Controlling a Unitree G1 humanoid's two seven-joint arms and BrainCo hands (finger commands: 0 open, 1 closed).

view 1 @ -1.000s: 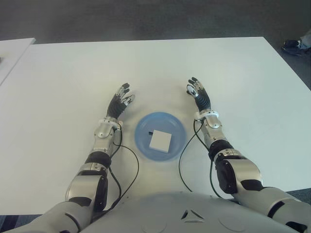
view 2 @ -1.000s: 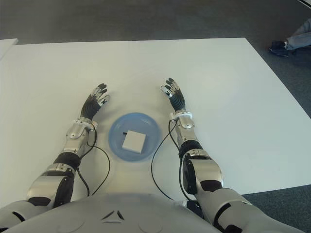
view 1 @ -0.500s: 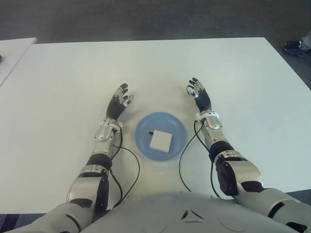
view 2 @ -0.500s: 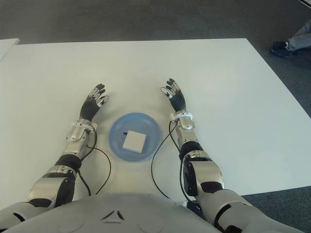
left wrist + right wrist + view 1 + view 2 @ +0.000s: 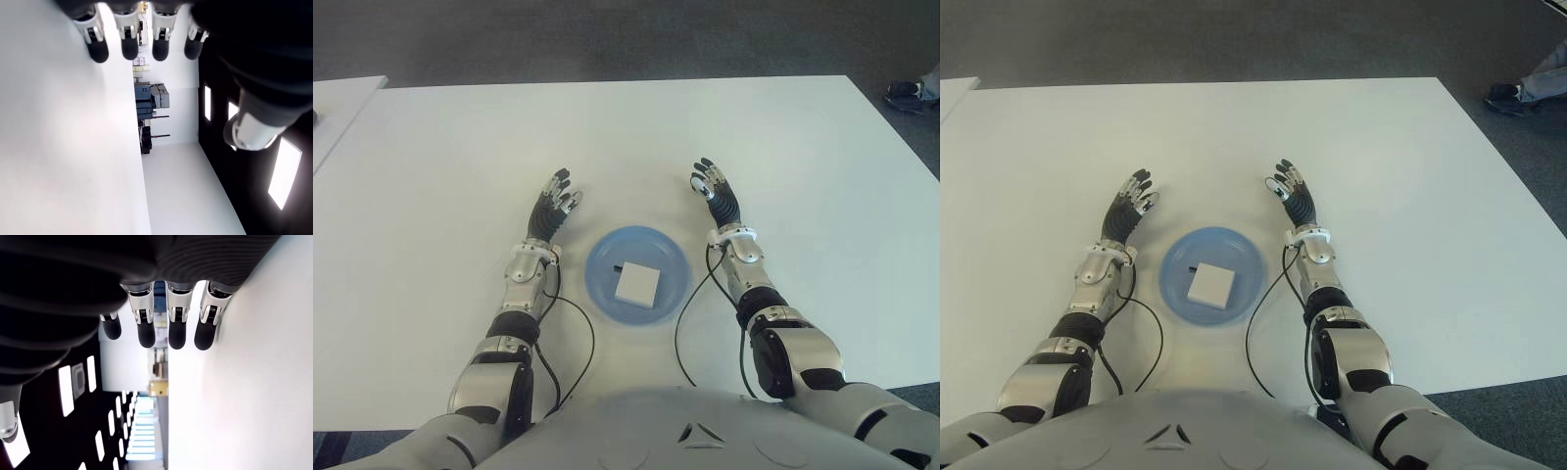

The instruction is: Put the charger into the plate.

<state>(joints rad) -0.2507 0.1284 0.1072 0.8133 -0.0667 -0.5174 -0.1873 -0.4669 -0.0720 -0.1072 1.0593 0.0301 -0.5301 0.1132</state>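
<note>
A white square charger [image 5: 636, 283] lies flat inside the blue plate [image 5: 600, 257], which sits on the white table close to my body. My left hand [image 5: 555, 201] is to the left of the plate and a little beyond it, fingers stretched out and holding nothing. My right hand [image 5: 713, 186] is to the right of the plate, also beyond its far rim, with straight spread fingers [image 5: 176, 328] and nothing in them. Neither hand touches the plate or the charger.
The white table [image 5: 626, 137] stretches wide beyond the hands. Black cables [image 5: 570, 343] trail from both forearms beside the plate. A second white table edge [image 5: 337, 103] shows at the far left, and a person's shoe [image 5: 906, 93] at the far right on the dark floor.
Both hands have shifted only slightly, staying open beside the plate. The charger has not moved.
</note>
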